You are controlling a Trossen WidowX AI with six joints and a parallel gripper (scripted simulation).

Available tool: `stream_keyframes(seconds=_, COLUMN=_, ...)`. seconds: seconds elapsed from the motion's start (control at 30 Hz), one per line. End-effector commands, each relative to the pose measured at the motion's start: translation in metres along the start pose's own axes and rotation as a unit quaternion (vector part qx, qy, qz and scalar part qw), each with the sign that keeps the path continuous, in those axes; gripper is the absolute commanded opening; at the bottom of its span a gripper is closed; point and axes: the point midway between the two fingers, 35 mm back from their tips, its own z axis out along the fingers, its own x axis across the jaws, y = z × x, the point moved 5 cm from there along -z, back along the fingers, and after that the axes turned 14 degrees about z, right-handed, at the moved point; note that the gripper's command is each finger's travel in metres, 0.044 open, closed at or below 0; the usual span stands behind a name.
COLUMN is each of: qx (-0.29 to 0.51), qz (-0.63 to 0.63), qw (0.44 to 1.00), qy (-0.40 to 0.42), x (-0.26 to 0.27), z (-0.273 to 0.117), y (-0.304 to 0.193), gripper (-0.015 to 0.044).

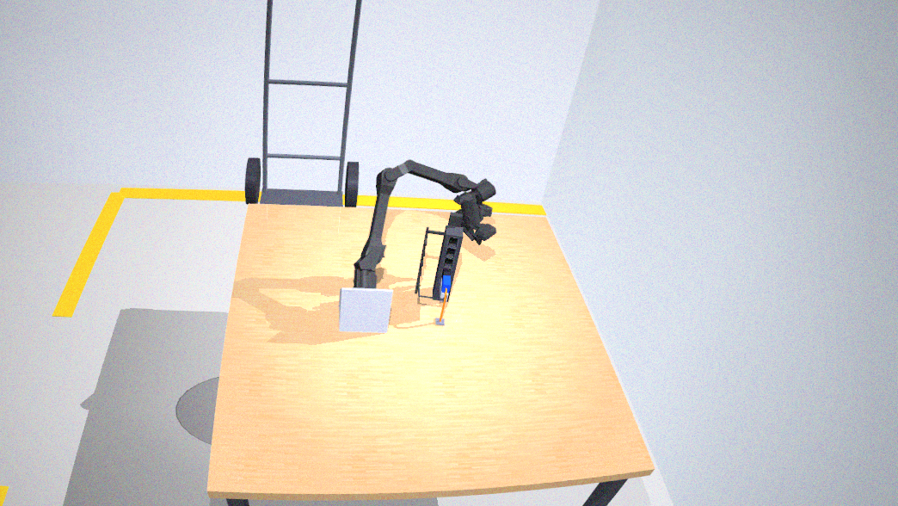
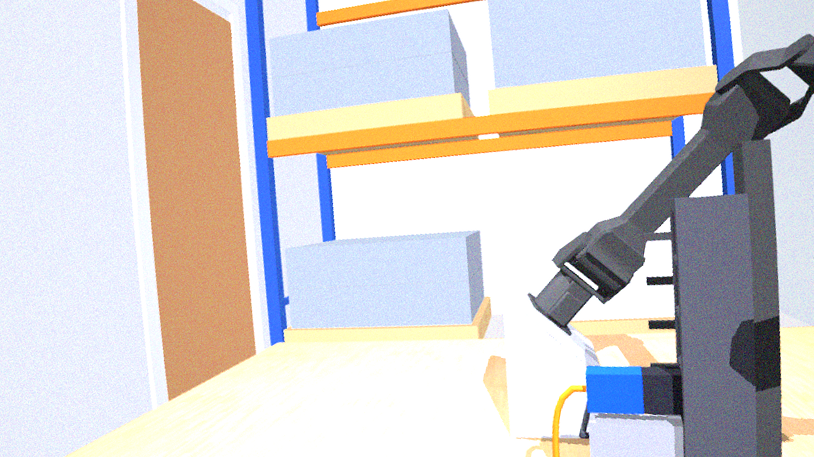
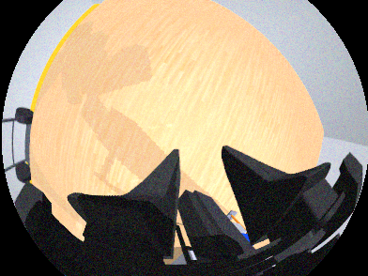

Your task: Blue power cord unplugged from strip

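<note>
A wooden desk (image 1: 439, 408) fills the middle of the top view. At its 12 o'clock edge a grey hand truck (image 1: 305, 126) leans against the wall, with yellow floor tape (image 1: 88, 251) running toward 9 o'clock. In the exterior view, a blue-and-orange shelving rack (image 2: 264, 129) holds pale boxes (image 2: 364, 63), and a brown door (image 2: 187, 190) stands at its 9 o'clock.

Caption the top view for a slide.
Arm's empty gripper hovers beside the upright power strip; blue plug still seated near its base.
</note>
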Motion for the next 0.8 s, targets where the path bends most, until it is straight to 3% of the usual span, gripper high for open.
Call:
stream_keyframes(seconds=0.0, qx=-0.018, qz=0.080, qw=0.996, qy=-0.038, x=-0.053, z=-0.010, y=0.002, gripper=0.0160)
stream_keyframes(seconds=0.23, qx=-0.022, qz=0.261, qw=0.961, qy=-0.084, x=-0.121, z=-0.021, y=-0.017, gripper=0.0160)
stream_keyframes(seconds=0.4, qx=-0.003, qz=0.413, qw=0.904, qy=-0.108, x=-0.162, z=-0.027, y=-0.048, gripper=0.0160)
stream_keyframes(seconds=0.67, qx=0.064, qz=0.706, qw=0.695, qy=-0.118, x=-0.200, z=-0.030, y=-0.121, gripper=0.0160)
stream_keyframes(seconds=0.77, qx=0.103, qz=0.838, qw=0.522, qy=-0.124, x=-0.206, z=-0.030, y=-0.160, gripper=0.0160)
